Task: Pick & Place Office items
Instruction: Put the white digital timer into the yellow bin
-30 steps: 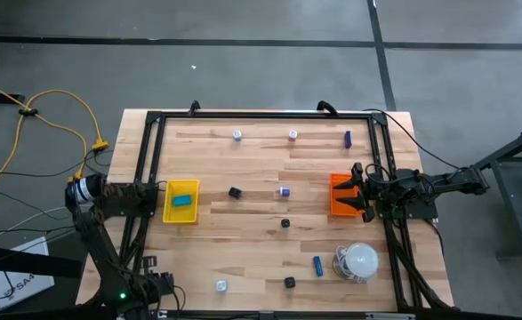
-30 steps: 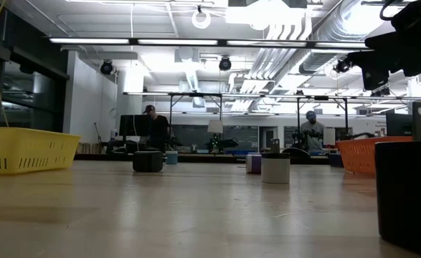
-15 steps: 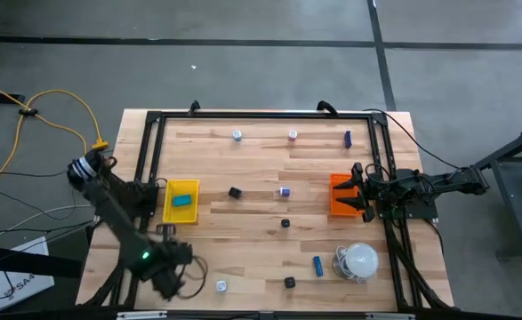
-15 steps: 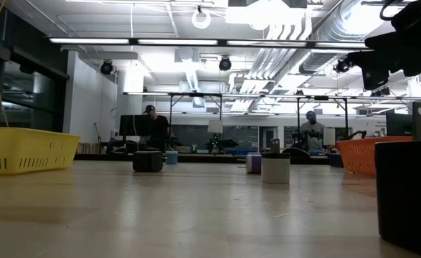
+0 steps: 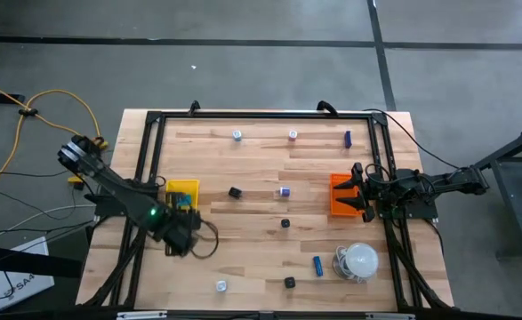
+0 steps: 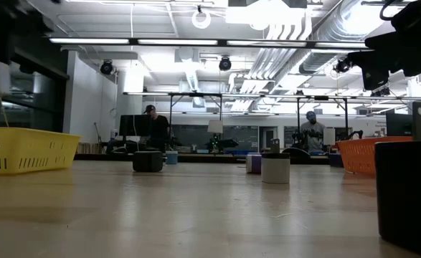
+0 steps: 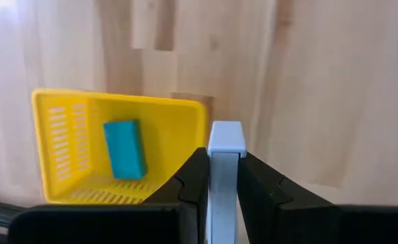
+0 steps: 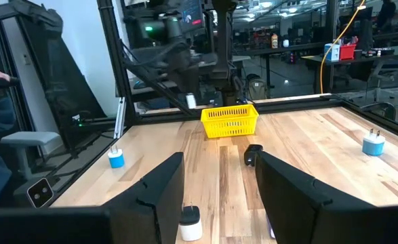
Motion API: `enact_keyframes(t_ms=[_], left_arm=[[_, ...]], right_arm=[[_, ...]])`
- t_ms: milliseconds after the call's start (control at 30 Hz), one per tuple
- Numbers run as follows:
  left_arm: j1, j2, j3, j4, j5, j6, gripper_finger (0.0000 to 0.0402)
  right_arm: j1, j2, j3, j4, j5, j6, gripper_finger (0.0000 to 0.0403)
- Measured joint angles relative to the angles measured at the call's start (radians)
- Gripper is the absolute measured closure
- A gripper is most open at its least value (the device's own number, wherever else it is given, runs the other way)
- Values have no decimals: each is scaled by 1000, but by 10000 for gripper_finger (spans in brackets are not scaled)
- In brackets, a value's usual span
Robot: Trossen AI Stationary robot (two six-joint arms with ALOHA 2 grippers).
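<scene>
Hovering near the desk's left edge, the left gripper (image 7: 224, 177) jaws clamp a pale blue piece (image 7: 225, 139) beside the yellow tray (image 5: 171, 213); right gripper (image 5: 360, 191) jaws wide at the orange tray (image 5: 337, 203). Most pieces remain scattered.

You won't find much legible txt here. A white sheet (image 5: 16, 283) on the floor beside the table's (image 5: 269, 258) left front corner has dark letters, partly readable as "SA".
</scene>
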State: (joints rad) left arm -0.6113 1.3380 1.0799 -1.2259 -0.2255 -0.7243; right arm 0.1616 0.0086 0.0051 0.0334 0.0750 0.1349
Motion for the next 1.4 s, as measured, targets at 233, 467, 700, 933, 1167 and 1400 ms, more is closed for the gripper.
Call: enact_keyframes(t_ms=[233,467,700,933,1167,1400], left_arm=[[177,-84,-126,73,49,96,348],[328,-83,-207,136,139,211,348],[416,-82,-265,162,197,253,348],[428,-82,-302,215,199,256,348],[428,-82,-323,232,205,241,348],[428,-82,-324,232,209,238,345]], right_arm=[[0,0,0,0,0,0,233],[0,0,0,0,0,0,233],[0,0,0,0,0,0,233],[0,0,0,0,0,0,233],[0,0,0,0,0,0,233],[0,0,0,0,0,0,233]])
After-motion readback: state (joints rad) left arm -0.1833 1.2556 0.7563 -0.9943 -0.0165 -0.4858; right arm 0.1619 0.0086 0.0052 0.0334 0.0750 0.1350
